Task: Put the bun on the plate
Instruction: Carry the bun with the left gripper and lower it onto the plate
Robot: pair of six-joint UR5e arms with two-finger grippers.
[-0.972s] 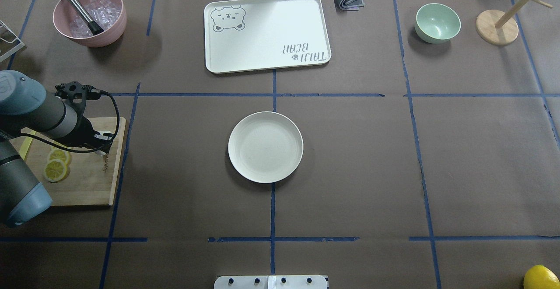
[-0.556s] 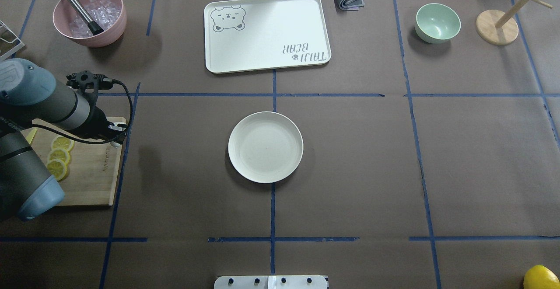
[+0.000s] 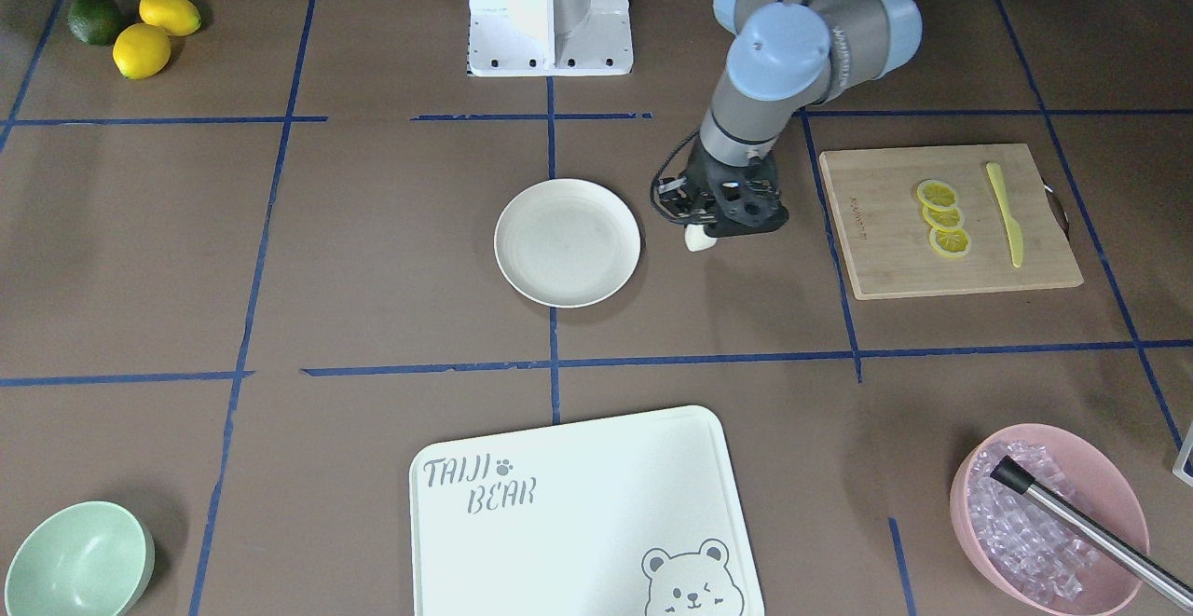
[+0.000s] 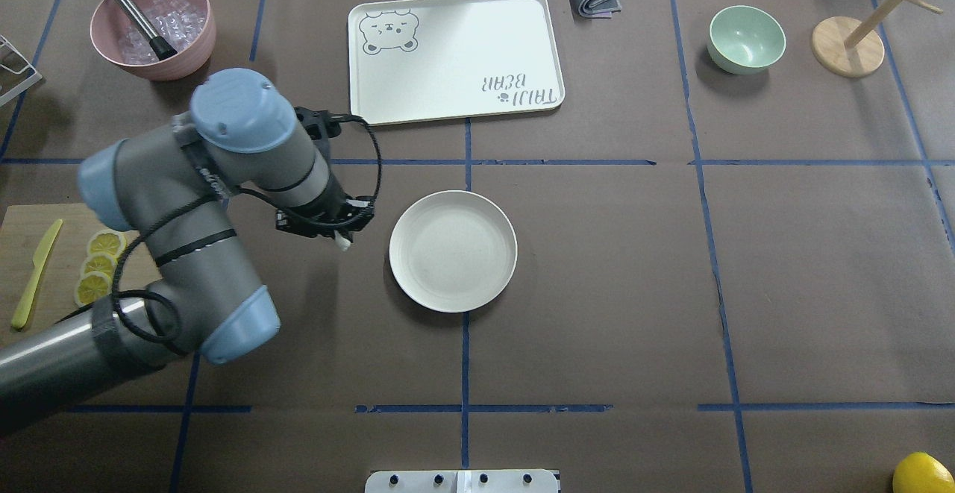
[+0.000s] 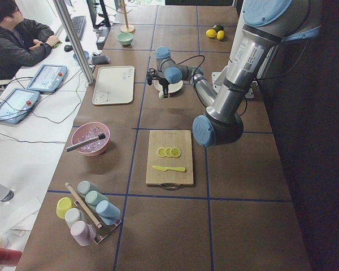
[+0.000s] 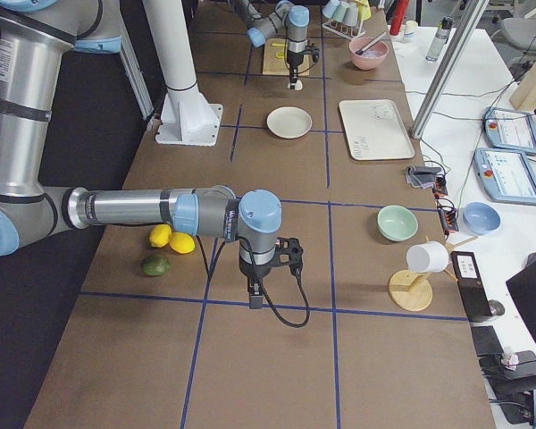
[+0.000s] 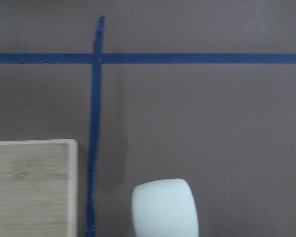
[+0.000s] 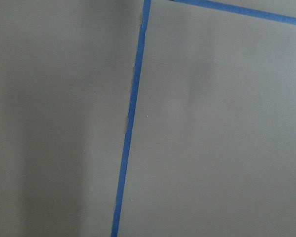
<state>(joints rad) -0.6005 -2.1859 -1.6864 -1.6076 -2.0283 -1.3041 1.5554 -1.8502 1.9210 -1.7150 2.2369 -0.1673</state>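
Observation:
The bun [image 3: 697,239], a small white lump, hangs just above the brown table with my left gripper [image 3: 700,232] shut on it. It sits a short way off the robot's-left rim of the round cream plate [image 3: 567,241]. From overhead the bun [image 4: 343,242] peeks out under the left gripper [image 4: 338,236], beside the plate [image 4: 452,250]. The left wrist view shows the bun [image 7: 165,207] at its bottom edge over bare table. My right gripper [image 6: 255,300] shows only in the exterior right view, low over the table far from the plate; I cannot tell its state.
A wooden cutting board [image 3: 885,253] with lemon slices [image 3: 941,217] and a yellow knife [image 3: 1005,215] lies behind the left arm. A bear-print tray [image 3: 578,504], a pink bowl of ice [image 3: 1049,513], a green bowl [image 3: 79,560] and whole lemons [image 3: 140,49] ring the table.
My left arm has swung right, off the cutting board and across the table toward the plate, carrying the bun. The plate has not moved.

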